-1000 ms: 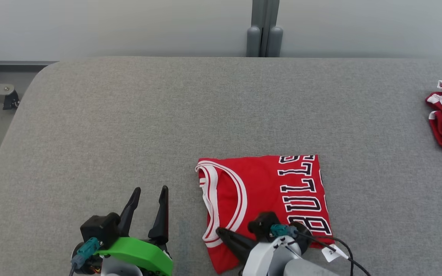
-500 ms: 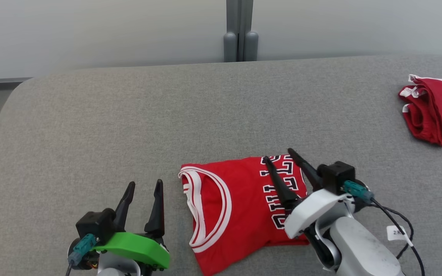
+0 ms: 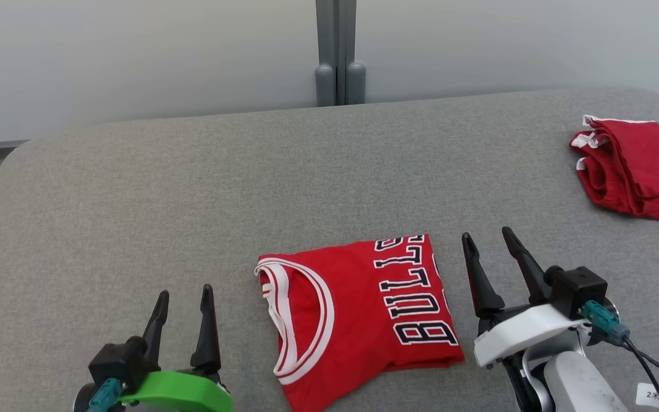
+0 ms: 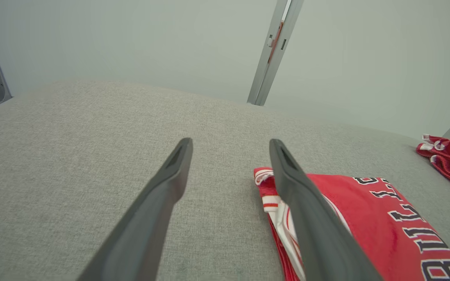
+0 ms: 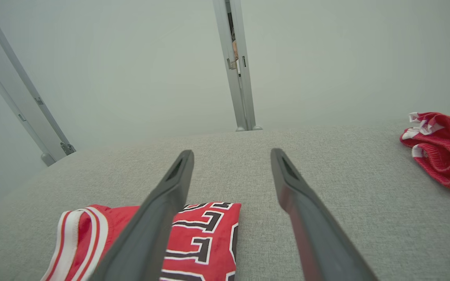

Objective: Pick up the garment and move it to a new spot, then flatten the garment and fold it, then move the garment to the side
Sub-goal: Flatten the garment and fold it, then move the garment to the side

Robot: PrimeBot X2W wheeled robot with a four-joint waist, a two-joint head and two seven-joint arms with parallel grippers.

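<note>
Garment (image 3: 358,309) folded, edges apart from spread left pincer (image 3: 185,290) and spread right pincer (image 3: 485,233)

Left gripper (image 3: 185,292): lower left of the head view, two dark fingers pointing up, parted, empty.
Left wrist: green cover (image 3: 178,393) behind the fingers.
Right gripper (image 3: 485,233): lower right, fingers parted, leaning slightly left, empty.
Right wrist: white cover (image 3: 521,335), black block (image 3: 578,285) beside it.
Right forearm (image 3: 575,383): pale, rising from the bottom edge.
Wrist views: each finger pair spread in a V.
</note>
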